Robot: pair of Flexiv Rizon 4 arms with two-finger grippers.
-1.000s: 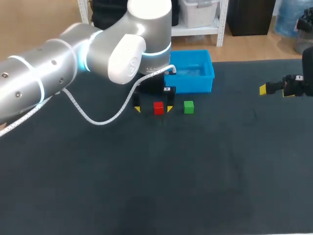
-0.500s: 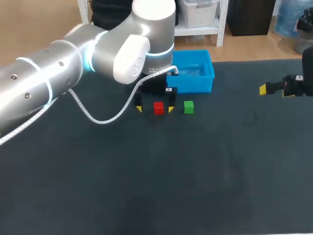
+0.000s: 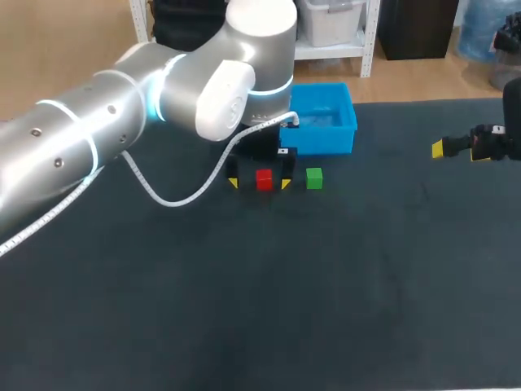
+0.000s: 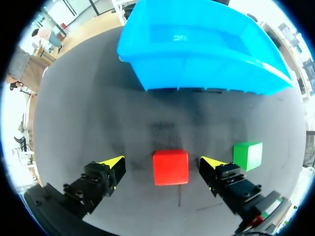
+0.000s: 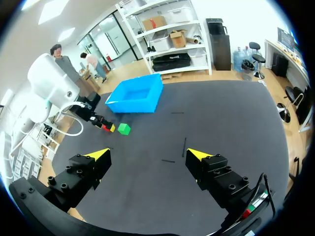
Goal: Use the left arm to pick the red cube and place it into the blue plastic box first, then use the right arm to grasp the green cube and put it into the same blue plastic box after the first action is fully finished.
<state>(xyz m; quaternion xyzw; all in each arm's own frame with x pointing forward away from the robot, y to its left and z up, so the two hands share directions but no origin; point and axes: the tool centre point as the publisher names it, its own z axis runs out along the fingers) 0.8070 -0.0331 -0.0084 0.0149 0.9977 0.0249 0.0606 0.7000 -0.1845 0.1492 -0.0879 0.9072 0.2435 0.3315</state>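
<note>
1. Red cube (image 4: 170,167) sat on the table (image 3: 326,285), centred between the spread fingers of my left gripper (image 4: 162,165), untouched.
2. Box (image 4: 206,73) lay just ahead of it.
3. My right gripper (image 5: 147,156) hung released, well apart.

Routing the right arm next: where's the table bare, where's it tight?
Bare: the mat on the robot's side of the cubes, and the stretch between the green cube and the right gripper. Tight: the left gripper straddles the red cube, blue box close behind.

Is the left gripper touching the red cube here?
Apart. The left wrist view shows dark table either side of the red cube, between it and the open left gripper.
</note>
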